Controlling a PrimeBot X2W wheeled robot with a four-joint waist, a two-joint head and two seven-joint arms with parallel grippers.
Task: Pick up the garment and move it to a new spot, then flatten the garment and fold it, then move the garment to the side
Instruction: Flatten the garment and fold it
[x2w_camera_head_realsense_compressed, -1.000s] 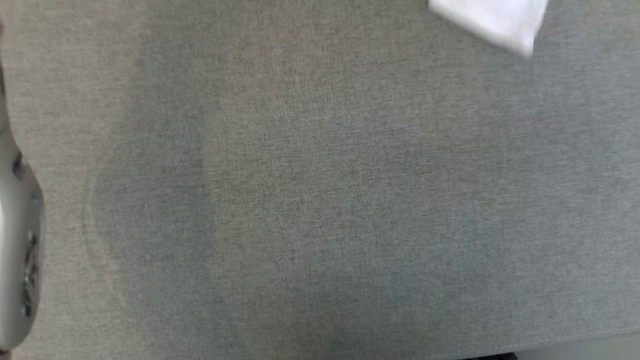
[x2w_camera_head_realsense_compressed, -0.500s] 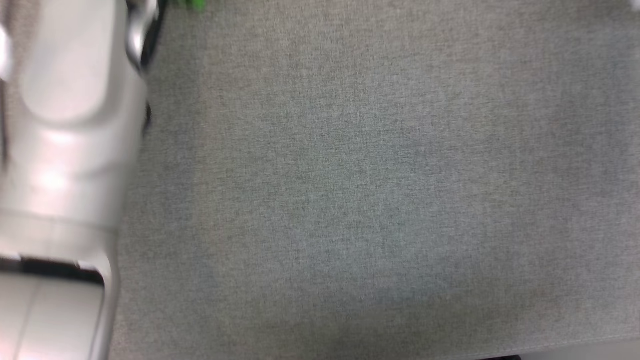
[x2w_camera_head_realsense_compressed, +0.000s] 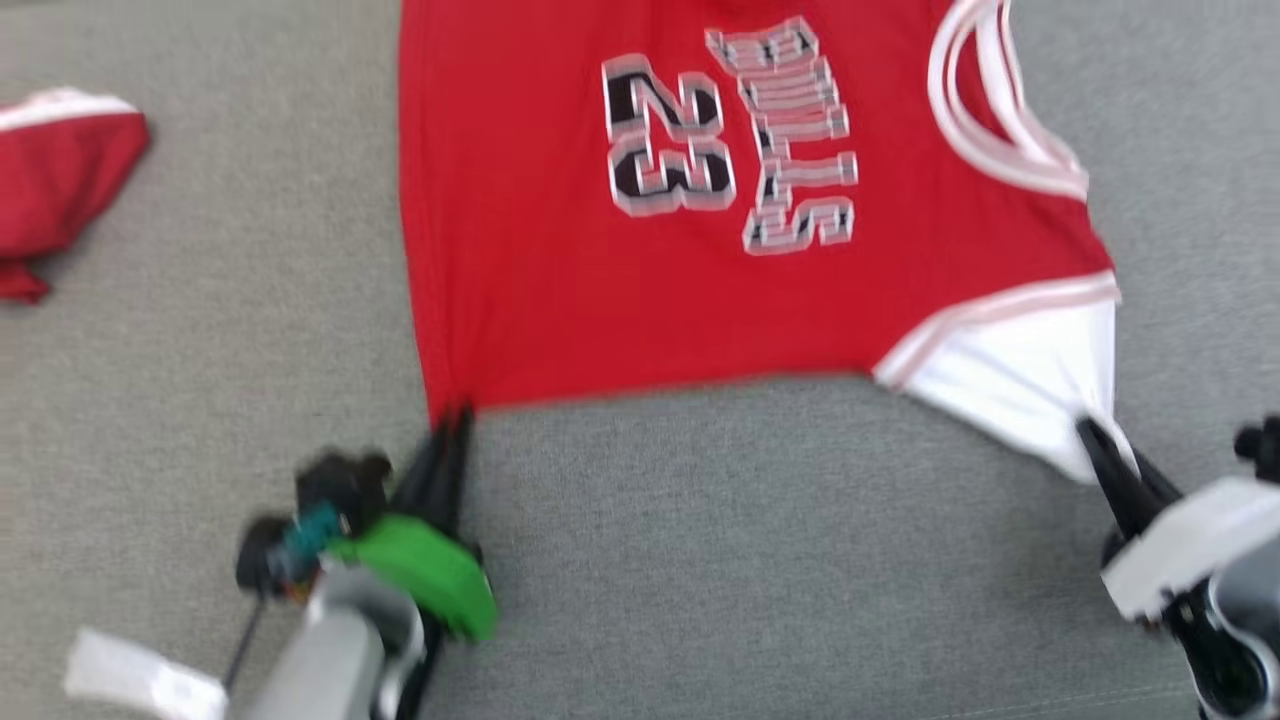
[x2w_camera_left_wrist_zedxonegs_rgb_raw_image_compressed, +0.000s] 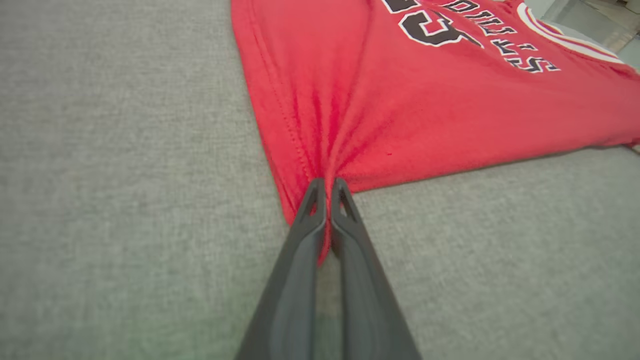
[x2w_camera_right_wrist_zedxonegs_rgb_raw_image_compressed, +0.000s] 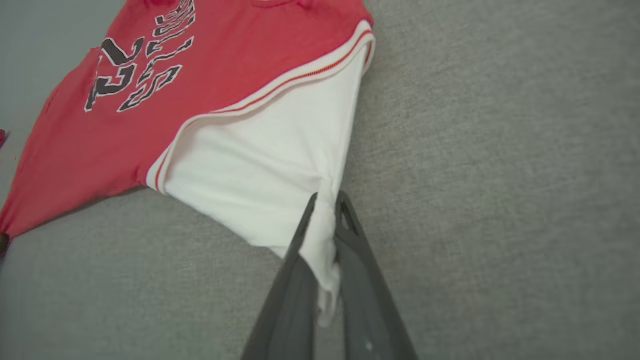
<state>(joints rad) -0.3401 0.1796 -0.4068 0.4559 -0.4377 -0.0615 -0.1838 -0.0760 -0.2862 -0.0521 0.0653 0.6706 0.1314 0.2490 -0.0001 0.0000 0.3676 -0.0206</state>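
Red-and-white fabric basketball jersey (x2w_camera_head_realsense_compressed: 560, 280) lay spread on grey woven surface (x2w_camera_head_realsense_compressed: 720, 560), left gripper (x2w_camera_left_wrist_zedxonegs_rgb_raw_image_compressed: 327, 189) pinching its red corner, right gripper (x2w_camera_right_wrist_zedxonegs_rgb_raw_image_compressed: 327, 202) pinching white sleeve (x2w_camera_right_wrist_zedxonegs_rgb_raw_image_compressed: 260, 185); uneven pulling could slip either thin pinch.

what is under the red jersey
The red jersey lies on the grey fabric surface, which shows around it. Anything else beneath is covered. The left gripper and right gripper pinch its near corners.

red jersey (x2w_camera_head_realsense_compressed: 560, 280), white sleeve (x2w_camera_head_realsense_compressed: 1030, 370), grey cloth (x2w_camera_head_realsense_compressed: 750, 560)
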